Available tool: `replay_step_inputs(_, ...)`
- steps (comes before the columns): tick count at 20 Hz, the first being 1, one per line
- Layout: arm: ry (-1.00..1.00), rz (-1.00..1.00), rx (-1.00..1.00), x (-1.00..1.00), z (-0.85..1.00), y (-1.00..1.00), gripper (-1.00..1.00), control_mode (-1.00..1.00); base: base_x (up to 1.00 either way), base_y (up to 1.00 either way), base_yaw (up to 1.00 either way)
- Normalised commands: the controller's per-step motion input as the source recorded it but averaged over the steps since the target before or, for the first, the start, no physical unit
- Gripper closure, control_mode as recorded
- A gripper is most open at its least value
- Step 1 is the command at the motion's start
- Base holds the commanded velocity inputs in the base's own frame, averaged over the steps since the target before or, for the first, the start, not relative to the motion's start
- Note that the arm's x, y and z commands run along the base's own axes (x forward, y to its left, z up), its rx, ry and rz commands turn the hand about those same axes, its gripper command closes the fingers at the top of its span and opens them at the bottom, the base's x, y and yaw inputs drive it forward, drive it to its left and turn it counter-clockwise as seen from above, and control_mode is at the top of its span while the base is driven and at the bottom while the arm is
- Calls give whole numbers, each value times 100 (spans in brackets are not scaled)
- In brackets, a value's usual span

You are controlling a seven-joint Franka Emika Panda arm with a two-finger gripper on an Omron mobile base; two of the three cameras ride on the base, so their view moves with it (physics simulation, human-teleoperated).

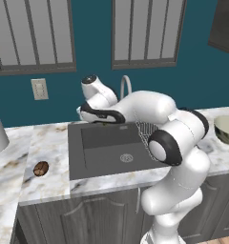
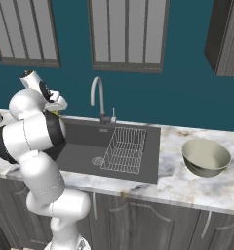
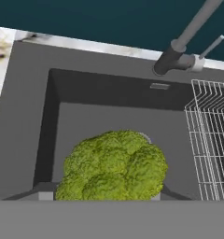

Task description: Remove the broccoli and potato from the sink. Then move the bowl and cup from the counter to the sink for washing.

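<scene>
Potato (image 1: 40,168) on counter (image 1: 49,143), left of sink (image 1: 107,152)

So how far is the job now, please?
Done: the small reddish-brown potato lies on the white marble counter. In hand: the yellow-green broccoli sits between the hand's fingers above the dark grey sink. Left: the wide cream bowl stands on the counter.

A rendered home kitchen: below the gripper lies a dark sink (image 2: 80,151) with a wire rack (image 2: 125,149) to its right and a curved faucet (image 2: 97,97) beyond it, set in a marble counter (image 2: 187,188) over grey cabinets (image 2: 138,219), with shuttered windows (image 2: 126,34) on the teal wall behind.
</scene>
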Motion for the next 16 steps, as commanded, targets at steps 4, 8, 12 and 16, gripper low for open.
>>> replay_step_inputs(4, 0, 16, 11, -4, 20, 30, 100, -100, 0, 0, 0)
replay_step_inputs(8, 1, 16, 15, -4, 14, 29, 100, -100, 0, 0, 0)
replay_step_inputs(12, 1, 15, 17, -4, 6, 33, 100, -100, 0, 0, 0)
replay_step_inputs(16, 0, 16, 15, -6, 3, 35, 100, -100, 0, 0, 0)
